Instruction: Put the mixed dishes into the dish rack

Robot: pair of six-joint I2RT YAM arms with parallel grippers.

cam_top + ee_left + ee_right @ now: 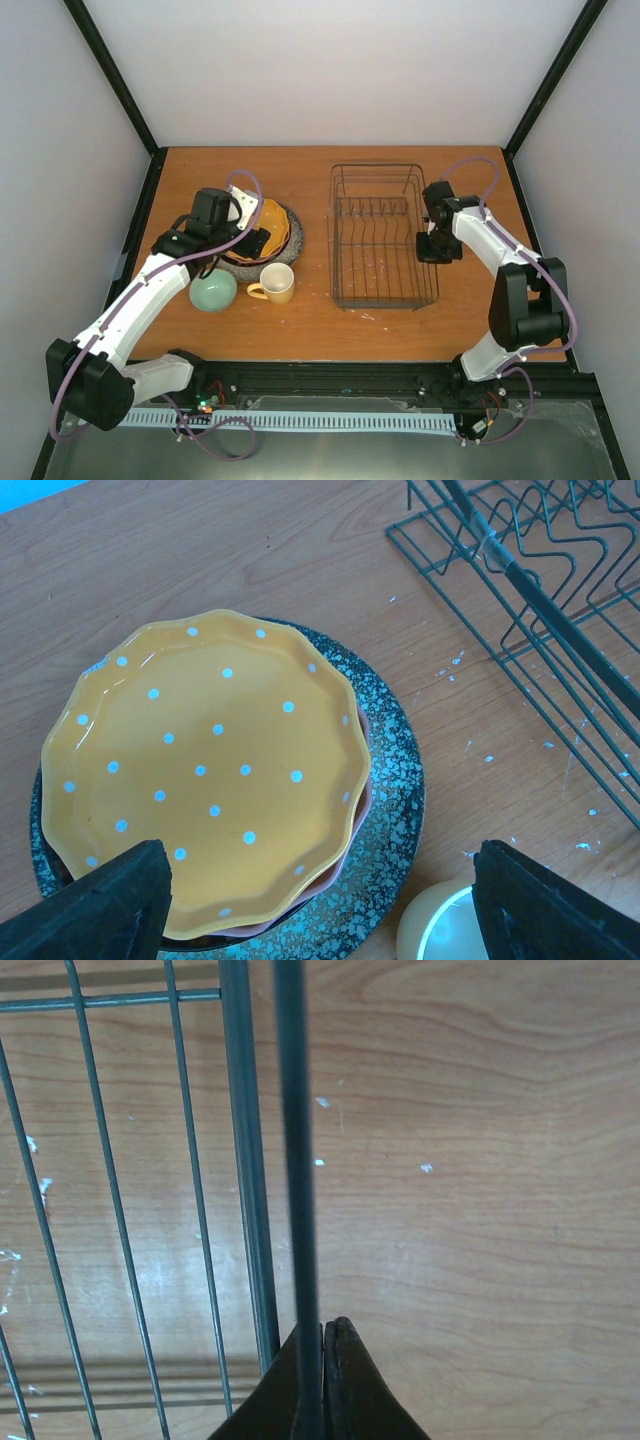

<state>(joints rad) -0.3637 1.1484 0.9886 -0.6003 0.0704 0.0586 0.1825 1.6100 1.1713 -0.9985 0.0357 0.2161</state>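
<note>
The orange white-dotted scalloped plate (210,770) tops a stack on the large grey speckled plate (392,810). A pinkish edge and a dark rim of another plate (356,805) show between them. My left gripper (320,900) is open and hovers over the stack's near edge (250,240), its fingers (120,900) spread wide. The yellow mug (277,283) and the pale green bowl (213,290) stand in front of the stack. My right gripper (325,1335) is shut on the right rim wire of the black dish rack (385,303), at the rack's right side (437,245).
The rack's corner (540,600) lies right of the plate stack. The mug's rim (445,930) shows by my left gripper's right finger. White flecks dot the wooden table (310,320). Black frame posts stand at the table's corners.
</note>
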